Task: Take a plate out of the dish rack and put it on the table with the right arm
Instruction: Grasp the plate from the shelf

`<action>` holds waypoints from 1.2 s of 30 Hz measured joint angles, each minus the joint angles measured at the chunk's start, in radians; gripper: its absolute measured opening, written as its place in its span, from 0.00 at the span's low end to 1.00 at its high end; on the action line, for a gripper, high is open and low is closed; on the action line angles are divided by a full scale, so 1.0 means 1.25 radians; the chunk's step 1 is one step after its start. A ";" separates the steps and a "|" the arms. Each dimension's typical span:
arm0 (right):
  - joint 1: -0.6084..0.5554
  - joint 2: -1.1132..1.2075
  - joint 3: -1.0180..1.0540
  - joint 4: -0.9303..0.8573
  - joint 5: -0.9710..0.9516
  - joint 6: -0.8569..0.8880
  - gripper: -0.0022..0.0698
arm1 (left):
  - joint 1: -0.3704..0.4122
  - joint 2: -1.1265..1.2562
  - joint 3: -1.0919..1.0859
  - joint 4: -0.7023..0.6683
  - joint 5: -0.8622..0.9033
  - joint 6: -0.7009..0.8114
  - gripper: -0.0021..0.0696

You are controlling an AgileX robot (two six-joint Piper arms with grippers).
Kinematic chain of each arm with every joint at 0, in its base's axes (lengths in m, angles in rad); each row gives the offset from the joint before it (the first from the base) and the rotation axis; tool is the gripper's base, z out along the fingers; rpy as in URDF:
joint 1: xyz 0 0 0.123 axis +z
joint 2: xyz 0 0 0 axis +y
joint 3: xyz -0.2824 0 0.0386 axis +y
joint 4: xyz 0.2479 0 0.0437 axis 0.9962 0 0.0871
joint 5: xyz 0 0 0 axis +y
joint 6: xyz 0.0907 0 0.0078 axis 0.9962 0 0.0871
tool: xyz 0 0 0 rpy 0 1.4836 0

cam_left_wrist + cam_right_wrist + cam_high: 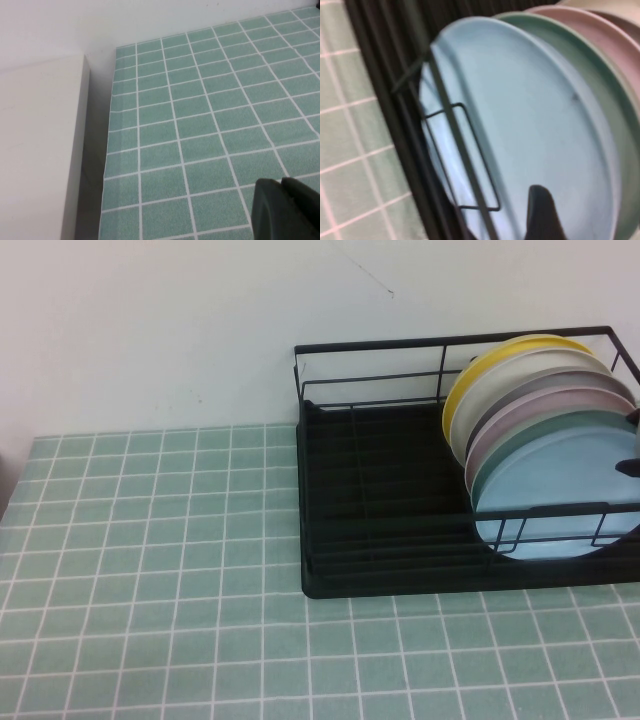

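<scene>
Light blue plate, black dish rack, pale green tiled table

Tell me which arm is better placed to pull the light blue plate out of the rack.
Right. The right gripper is at the plate in the dish rack; its wrist view is filled by that plate. The left gripper hangs over bare table, with no rack in its view.

You're seeing a matte, smooth plate, probably plastic, in a black wire dish rack on a tiled table.
</scene>
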 joint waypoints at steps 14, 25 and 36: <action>0.000 0.111 -0.038 -0.005 -0.059 -0.017 0.57 | 0.000 0.000 0.000 0.000 0.000 0.000 0.02; 0.000 0.139 -0.043 -0.007 -0.103 -0.019 0.48 | 0.000 0.000 0.000 0.000 0.000 0.000 0.02; 0.000 0.087 -0.043 -0.026 -0.105 0.018 0.13 | 0.000 0.000 0.000 0.000 0.000 0.000 0.02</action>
